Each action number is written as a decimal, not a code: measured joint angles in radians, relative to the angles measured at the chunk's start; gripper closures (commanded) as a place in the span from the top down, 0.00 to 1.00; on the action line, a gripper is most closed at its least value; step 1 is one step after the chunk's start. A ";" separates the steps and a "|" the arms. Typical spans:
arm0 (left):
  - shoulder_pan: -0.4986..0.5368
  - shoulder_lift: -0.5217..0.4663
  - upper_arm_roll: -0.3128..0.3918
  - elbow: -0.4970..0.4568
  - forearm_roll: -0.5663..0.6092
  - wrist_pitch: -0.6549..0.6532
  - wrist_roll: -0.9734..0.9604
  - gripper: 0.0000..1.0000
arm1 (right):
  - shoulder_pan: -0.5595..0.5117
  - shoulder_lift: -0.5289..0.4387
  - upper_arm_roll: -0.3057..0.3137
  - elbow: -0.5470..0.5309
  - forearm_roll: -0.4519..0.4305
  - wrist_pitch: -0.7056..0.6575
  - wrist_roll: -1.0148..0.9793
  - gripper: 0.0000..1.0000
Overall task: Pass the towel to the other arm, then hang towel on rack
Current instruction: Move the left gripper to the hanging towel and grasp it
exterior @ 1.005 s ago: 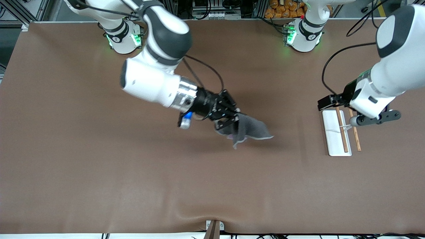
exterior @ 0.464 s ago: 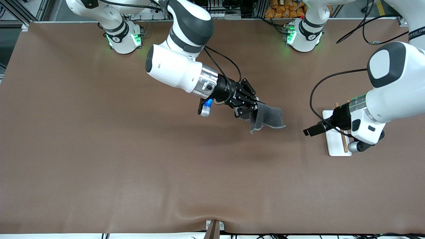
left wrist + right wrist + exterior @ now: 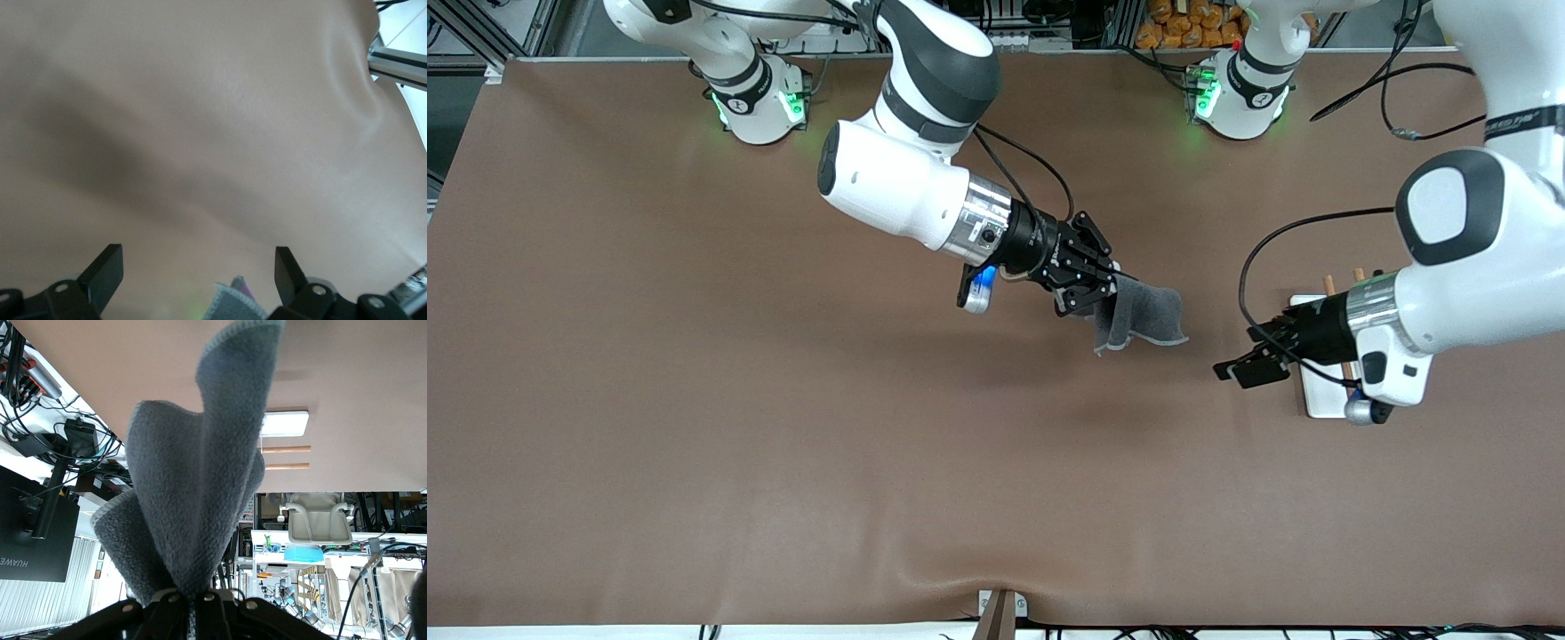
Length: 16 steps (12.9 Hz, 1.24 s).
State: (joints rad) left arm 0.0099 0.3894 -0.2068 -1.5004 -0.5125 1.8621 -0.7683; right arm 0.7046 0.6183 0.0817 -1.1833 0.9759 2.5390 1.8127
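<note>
Two robot arms over a brown tabletop (image 3: 694, 400), about to hand a towel from one to the other.

The right pincer (image 3: 1089, 289) is pressed together on one edge of the dark-grey towel (image 3: 1147, 313), which hangs in the air over the middle of the tabletop. The left pincer (image 3: 1249, 364), fingers spread and empty, hovers near the towel, just beside the rack (image 3: 1320, 396) at the left arm's end. The rack's rods are mostly hidden by the left arm. The handover looks about to start: the left pincer would need to close the gap, surround the free edge, and grip before the right lets go.
</note>
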 measured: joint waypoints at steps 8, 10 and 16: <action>-0.022 0.048 -0.015 0.001 -0.134 0.000 -0.212 1.00 | -0.003 0.000 -0.006 0.000 0.000 0.002 0.001 0.00; -0.036 0.049 -0.016 0.001 -0.148 0.000 -0.245 1.00 | -0.003 0.000 -0.007 0.000 0.000 0.002 0.001 0.00; -0.043 0.049 -0.017 0.004 -0.150 -0.054 -0.289 1.00 | -0.003 0.000 -0.008 0.000 0.000 0.002 0.001 0.00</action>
State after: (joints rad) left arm -0.0330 0.4385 -0.2241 -1.4965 -0.6621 1.8084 -1.0571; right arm 0.7012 0.6185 0.0732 -1.1829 0.9760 2.5413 1.8135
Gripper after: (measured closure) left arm 0.000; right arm 0.978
